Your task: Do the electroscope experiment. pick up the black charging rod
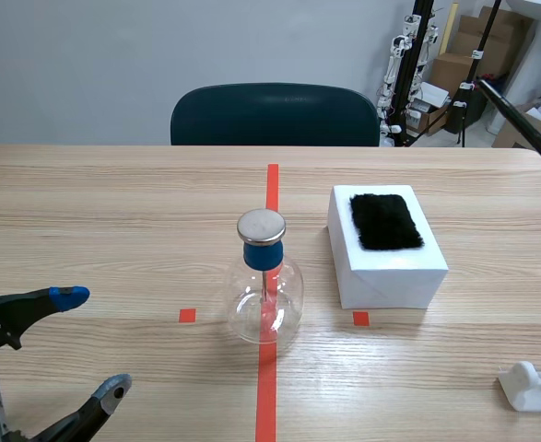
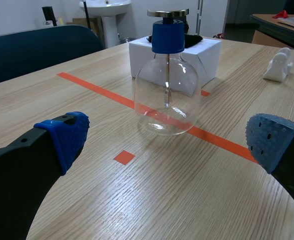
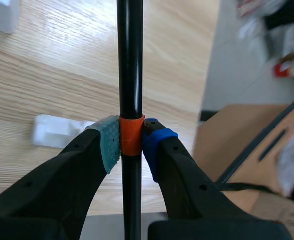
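The long black charging rod [image 3: 129,60] stood clamped at its orange band [image 3: 130,136] between the right fingers [image 3: 106,142]; the left fingers [image 2: 66,135] gaped wide, empty.

Scene view faces across table [image 1: 113,203]; low left wrist shares flask [image 1: 266,313].

Glossy black rod [image 3: 130,60] — clear glass flask [image 1: 287,296].

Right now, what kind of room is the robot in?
Probably a lab or workshop, not a home. An electroscope flask stands on a wooden table marked with orange tape, cardboard boxes pile up in the far corner, and the right hand holds a black rod.
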